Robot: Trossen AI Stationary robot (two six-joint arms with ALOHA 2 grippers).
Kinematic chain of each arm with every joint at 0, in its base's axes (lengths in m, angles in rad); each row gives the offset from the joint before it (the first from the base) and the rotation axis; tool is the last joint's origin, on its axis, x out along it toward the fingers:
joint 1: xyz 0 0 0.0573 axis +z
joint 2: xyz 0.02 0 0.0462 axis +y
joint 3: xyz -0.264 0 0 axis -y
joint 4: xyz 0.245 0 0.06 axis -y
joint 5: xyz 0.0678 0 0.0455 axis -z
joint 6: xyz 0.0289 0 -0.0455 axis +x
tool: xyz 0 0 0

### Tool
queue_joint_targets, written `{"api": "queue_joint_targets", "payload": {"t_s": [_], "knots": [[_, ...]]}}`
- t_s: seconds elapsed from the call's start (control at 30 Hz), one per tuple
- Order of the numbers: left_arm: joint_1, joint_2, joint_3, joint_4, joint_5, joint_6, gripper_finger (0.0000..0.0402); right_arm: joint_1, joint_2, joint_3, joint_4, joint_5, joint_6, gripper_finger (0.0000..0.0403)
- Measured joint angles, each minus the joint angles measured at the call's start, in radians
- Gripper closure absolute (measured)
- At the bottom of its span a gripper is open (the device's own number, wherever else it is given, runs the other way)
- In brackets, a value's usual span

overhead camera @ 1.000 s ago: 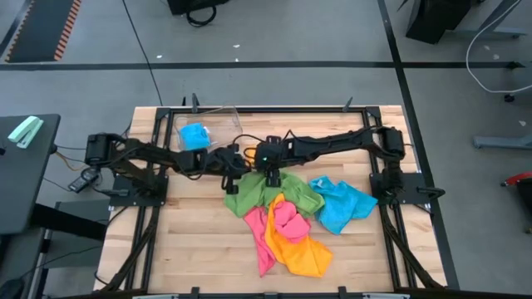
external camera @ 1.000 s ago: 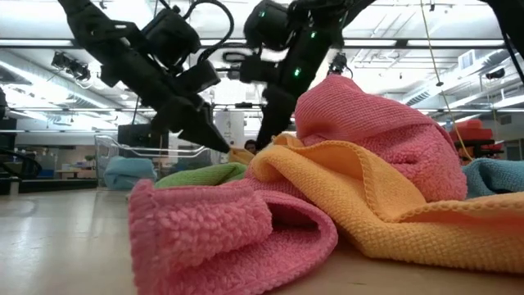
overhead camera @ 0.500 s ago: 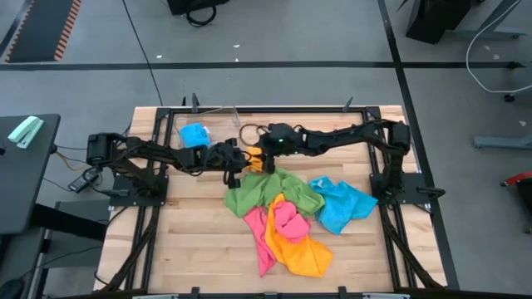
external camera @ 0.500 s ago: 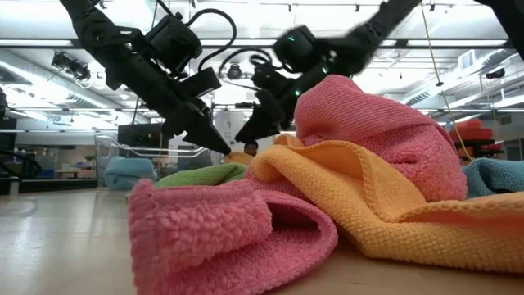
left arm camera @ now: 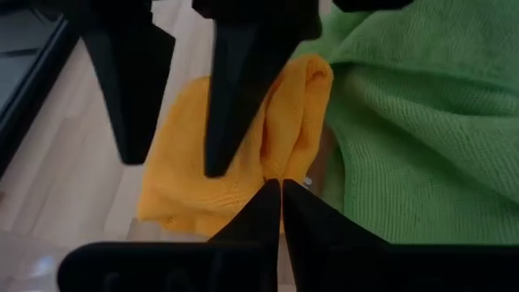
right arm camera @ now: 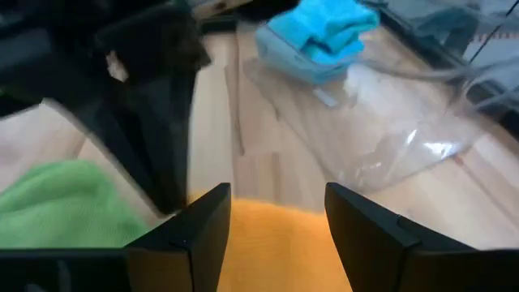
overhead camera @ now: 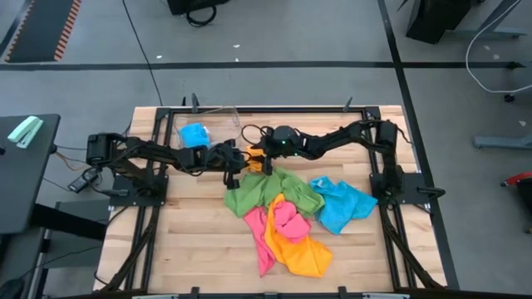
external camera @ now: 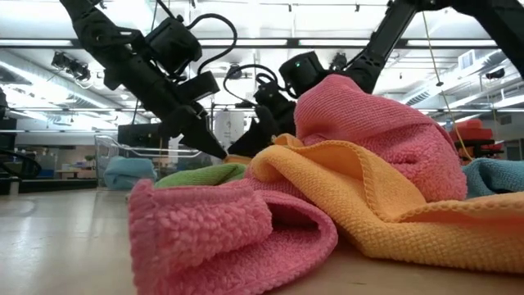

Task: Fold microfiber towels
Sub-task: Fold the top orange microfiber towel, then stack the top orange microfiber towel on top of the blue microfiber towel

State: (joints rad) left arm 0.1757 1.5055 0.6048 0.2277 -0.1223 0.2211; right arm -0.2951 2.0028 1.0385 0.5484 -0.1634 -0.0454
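A small orange towel [left arm camera: 182, 191] lies on the table at the far edge of a green towel [overhead camera: 270, 193]. My left gripper [left arm camera: 280, 188] reaches in from the table's left and is shut at the orange towel's bunched fold. My right gripper [right arm camera: 276, 219] hangs open just above the same towel, one finger [left arm camera: 235, 105] over the cloth and the other [left arm camera: 130, 97] over bare wood. I cannot tell whether it touches. A pink towel [overhead camera: 283, 220], a second orange towel [overhead camera: 303, 249] and a blue towel [overhead camera: 341, 203] lie heaped toward the near edge. My left gripper pinches the orange towel's raised fold [left arm camera: 274, 166] between its two fingertips, where the towel borders the green towel. The fingers slant down from the table's left. The towel's remaining cloth lies slack on the wood; how many layers are caught does not show.
A clear plastic bin [overhead camera: 218, 116] with a folded blue towel [overhead camera: 196, 134] in it stands at the far left, close behind both grippers. The heap of towels fills the table's middle. Bare wood shows at the near left [overhead camera: 191, 241] and near right.
My right gripper has come down toward the orange towel beside my left gripper. It has tipped from pointing steeply down to a shallower slant and has stayed open. The towels have not visibly moved.
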Motion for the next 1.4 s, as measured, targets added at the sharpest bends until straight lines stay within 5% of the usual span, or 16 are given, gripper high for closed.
{"api": "queue_joint_targets", "payload": {"t_s": [0.5, 0.9, 1.1, 1.4], "knots": [[-0.024, -0.002, 0.0, -0.008, 0.0, 0.022, 0.038, 0.029, 0.116, 0.001, -0.007, -0.003, 0.033, 0.0194], [-0.029, -0.002, 0.0, -0.005, 0.0, 0.05, 0.0387, 0.023, -0.074, -0.003, -0.107, 0.046, -0.027, 0.0194], [-0.035, -0.001, 0.0, -0.01, -0.067, 0.267, 0.0357, -0.013, -0.105, -0.003, -0.263, 0.035, -0.003, 0.0194], [-0.044, 0.069, 0.0, -0.011, -0.129, 0.789, 0.0218, -0.016, -0.136, -0.003, -0.377, 0.038, -0.03, 0.0194]]}}
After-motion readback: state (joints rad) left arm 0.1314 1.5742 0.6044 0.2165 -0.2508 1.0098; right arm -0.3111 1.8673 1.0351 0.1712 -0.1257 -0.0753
